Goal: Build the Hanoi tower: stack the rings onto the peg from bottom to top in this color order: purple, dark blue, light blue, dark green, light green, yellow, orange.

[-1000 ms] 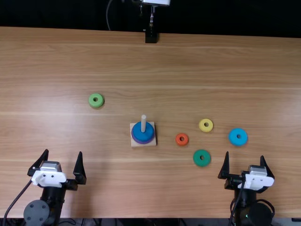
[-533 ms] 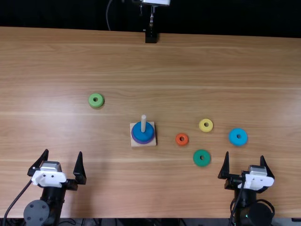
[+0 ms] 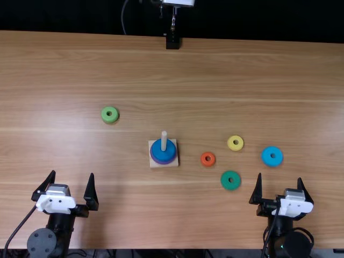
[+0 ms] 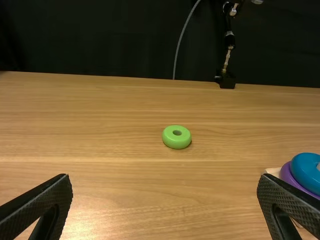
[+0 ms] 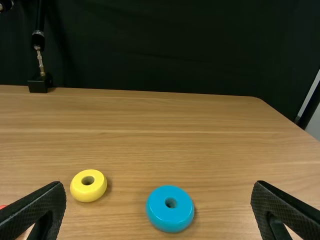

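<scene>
Dark blue ring (image 3: 164, 151) around the peg (image 3: 164, 141), above purple.

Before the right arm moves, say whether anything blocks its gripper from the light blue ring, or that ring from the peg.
Nothing visible separates the right gripper from the light blue ring. Toward the peg, the yellow ring and orange ring flank the direct line; a low carry might clip them.
</scene>
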You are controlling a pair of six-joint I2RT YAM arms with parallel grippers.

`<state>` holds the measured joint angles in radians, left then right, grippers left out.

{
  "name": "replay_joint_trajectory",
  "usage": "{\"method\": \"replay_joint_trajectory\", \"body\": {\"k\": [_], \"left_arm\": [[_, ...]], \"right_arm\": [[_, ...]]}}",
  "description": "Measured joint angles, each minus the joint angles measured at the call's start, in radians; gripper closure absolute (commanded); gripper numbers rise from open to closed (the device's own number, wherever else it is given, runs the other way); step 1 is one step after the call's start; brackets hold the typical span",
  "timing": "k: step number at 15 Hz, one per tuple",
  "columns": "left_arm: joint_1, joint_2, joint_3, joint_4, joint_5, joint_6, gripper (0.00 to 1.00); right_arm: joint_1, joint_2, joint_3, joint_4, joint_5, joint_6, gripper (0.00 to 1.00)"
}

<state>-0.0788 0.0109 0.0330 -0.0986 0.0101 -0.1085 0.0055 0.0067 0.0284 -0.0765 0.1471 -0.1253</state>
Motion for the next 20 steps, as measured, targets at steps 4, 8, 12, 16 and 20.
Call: {"method": "replay_joint_trajectory", "body": {"k": [4, 8, 12, 16, 20], "left_arm": [[0.000, 0.000, 0.000, 0.000, 0.001, 0.000, 0.00], [0.000, 0.000, 0.000, 0.000, 0.001, -0.001, 0.00], [0.000, 0.000, 0.000, 0.000, 0.001, 0.000, 0.00], [0.000, 0.000, 0.000, 0.000, 0.001, 0.000, 0.00], [0.000, 0.000, 0.000, 0.000, 0.001, 0.000, 0.00]], "right_arm": [[-0.008, 0.000, 0.061, -0.014, 0.000, 0.001, 0.00], [-0.008, 0.040, 0.238, -0.007, 0.001, 0.003, 0.00], [-0.008, 0.186, 0.425, -0.009, 0.002, 0.006, 0.00], [0.023, 0.457, 0.616, -0.026, 0.006, 0.097, 0.00], [0.126, 0.631, 0.712, -0.259, 0.003, 0.129, 0.00]]}}
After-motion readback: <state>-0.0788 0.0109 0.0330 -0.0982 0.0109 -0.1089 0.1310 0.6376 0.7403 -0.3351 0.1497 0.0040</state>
